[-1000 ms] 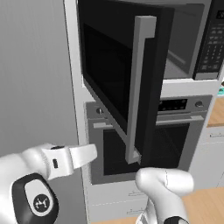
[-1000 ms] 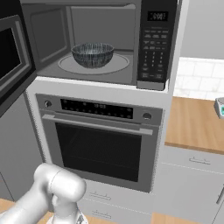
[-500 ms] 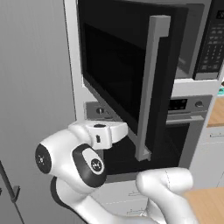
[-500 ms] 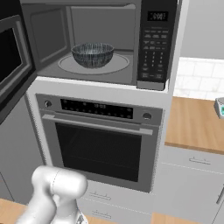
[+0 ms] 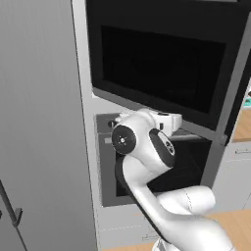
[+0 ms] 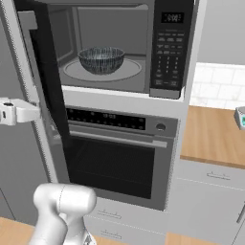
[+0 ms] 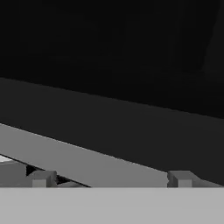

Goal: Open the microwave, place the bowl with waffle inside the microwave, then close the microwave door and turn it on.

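The microwave (image 6: 143,28) stands open over the oven, its keypad (image 6: 170,48) on the right. The bowl (image 6: 101,60), dark blue-grey and streaked, sits on the round turntable inside. The waffle is hidden from this angle. The microwave door (image 5: 162,68) hangs partly swung in, its grey bar handle (image 5: 230,98) on the free edge. My gripper (image 7: 111,178) is open with nothing between its fingertips (image 7: 41,178) and sits close against the door's dark outer face near its lower edge. From the right base view, my hand (image 6: 19,111) is just left of the door's edge (image 6: 43,95).
The silver oven (image 6: 119,158) with a horizontal handle sits under the microwave. A tall grey cabinet (image 5: 39,122) stands to the left. A wooden counter (image 6: 215,136) with a small pale container (image 6: 240,117) lies to the right. My own elbow (image 5: 142,147) blocks part of the oven front.
The arm has swung up from low on the left to the door's outer face. The door has turned from wide open toward the microwave. The bowl has not moved.
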